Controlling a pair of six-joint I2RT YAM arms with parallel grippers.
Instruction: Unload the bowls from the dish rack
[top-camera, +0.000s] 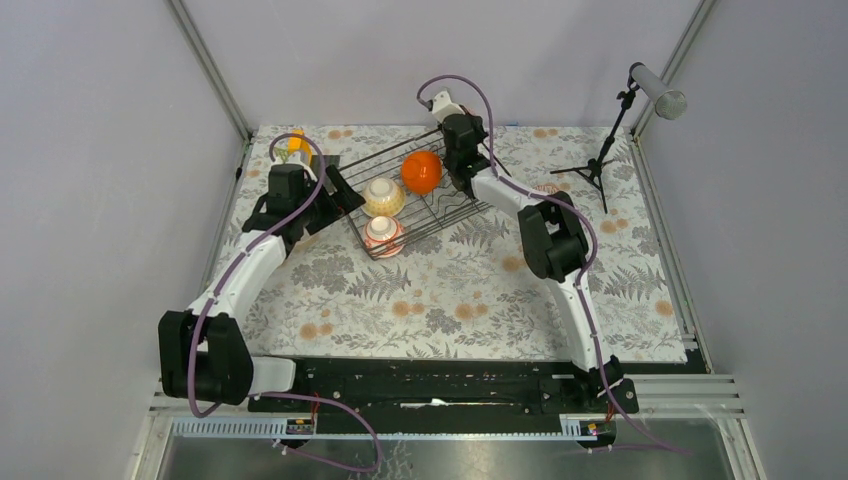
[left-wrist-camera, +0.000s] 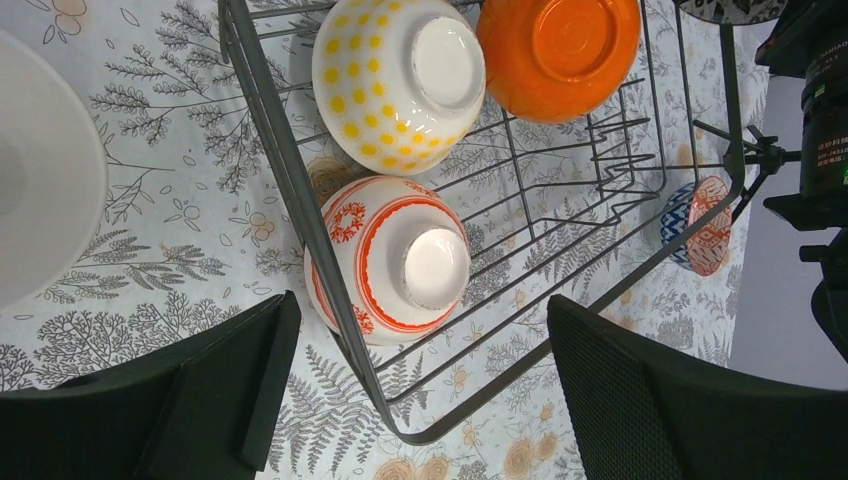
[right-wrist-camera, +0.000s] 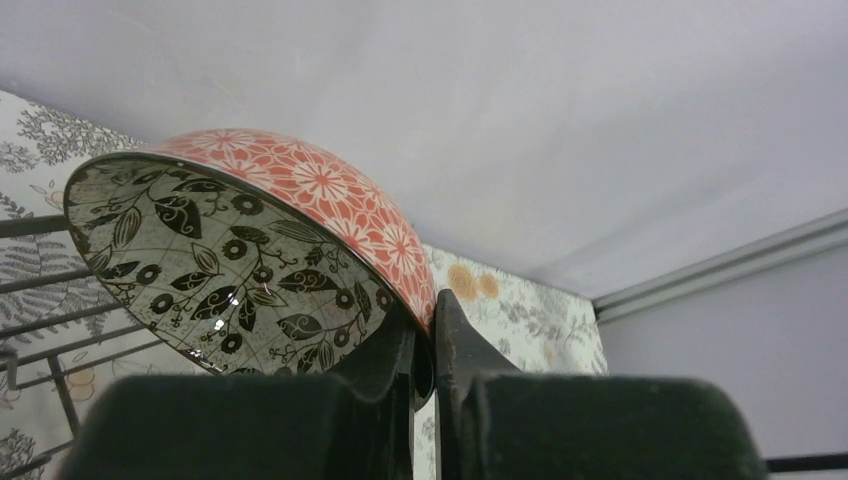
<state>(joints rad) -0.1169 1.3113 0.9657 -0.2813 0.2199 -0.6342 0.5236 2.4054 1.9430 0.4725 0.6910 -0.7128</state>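
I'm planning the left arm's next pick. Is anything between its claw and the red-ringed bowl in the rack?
Yes. The dish rack's side wire runs across the red-ringed bowl, between it and the open left claw, which hovers over the rack's corner. No other bowl blocks it.

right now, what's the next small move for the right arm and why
Probably carry the red-patterned bowl away from the dish rack toward the table. The right gripper is shut on its rim, holding it tilted with rack wires low beside it, so setting down seems next.
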